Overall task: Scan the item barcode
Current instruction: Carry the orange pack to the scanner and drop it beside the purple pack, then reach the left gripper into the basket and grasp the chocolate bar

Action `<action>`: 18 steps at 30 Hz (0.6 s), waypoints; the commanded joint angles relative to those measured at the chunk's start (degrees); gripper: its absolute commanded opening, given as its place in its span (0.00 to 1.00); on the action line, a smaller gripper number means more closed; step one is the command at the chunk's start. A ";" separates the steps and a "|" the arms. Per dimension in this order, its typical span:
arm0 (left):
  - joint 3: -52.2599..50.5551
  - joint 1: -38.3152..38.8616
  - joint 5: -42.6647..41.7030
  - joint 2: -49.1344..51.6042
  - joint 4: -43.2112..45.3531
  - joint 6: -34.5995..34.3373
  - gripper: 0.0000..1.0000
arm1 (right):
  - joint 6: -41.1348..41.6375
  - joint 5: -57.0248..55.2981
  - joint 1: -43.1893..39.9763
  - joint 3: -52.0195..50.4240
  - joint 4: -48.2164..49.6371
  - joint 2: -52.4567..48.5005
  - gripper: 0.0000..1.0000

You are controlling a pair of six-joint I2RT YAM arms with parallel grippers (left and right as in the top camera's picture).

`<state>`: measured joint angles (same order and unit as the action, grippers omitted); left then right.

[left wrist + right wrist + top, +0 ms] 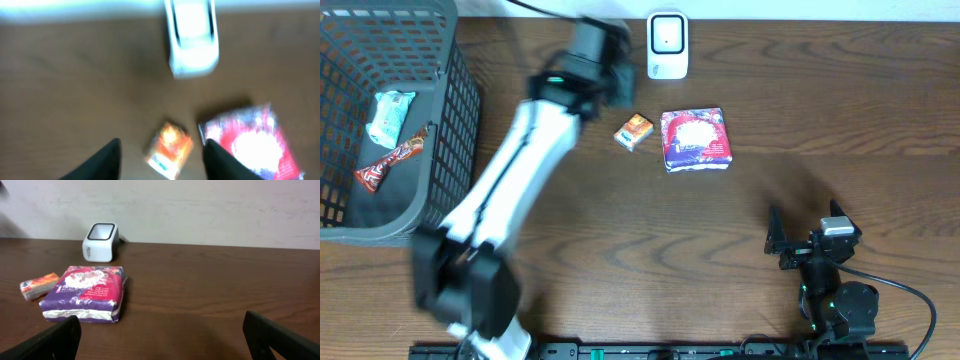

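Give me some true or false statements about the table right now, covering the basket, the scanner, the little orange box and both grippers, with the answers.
1. The small orange cardboard box lies on the wooden table beside the red and purple plastic packet. True.
2. The left gripper is clamped on the orange box. False: its jaws stand open, and the box lies on the table.
3. The dark plastic mesh basket holds nothing. False: a pale blue wrapped packet and a red-brown wrapped bar lie in it.
4. The right gripper is open and holds nothing. True.
5. The white box-shaped scanner lies inside the basket. False: it stands on the table, near the far edge.
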<state>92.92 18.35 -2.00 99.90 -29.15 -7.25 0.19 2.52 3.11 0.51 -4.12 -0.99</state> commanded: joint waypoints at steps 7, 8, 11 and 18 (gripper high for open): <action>1.81 -14.67 4.22 -14.82 3.58 14.12 0.85 | -0.66 -0.50 -0.46 -0.17 -0.13 0.24 0.99; 1.81 -16.39 4.22 -15.76 3.37 14.32 0.85 | -0.66 -0.50 -0.46 -0.17 -0.13 0.24 0.99; 1.81 -21.14 4.22 -18.34 1.07 14.32 0.87 | -0.66 -0.50 -0.46 -0.17 -0.13 0.24 0.99; 1.81 -31.56 4.79 -19.12 0.00 15.39 0.90 | -0.66 -0.50 -0.46 -0.17 -0.13 0.24 0.99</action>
<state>94.26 -9.67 1.89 80.51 -28.93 6.11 0.16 2.52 3.11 0.51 -4.12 -0.99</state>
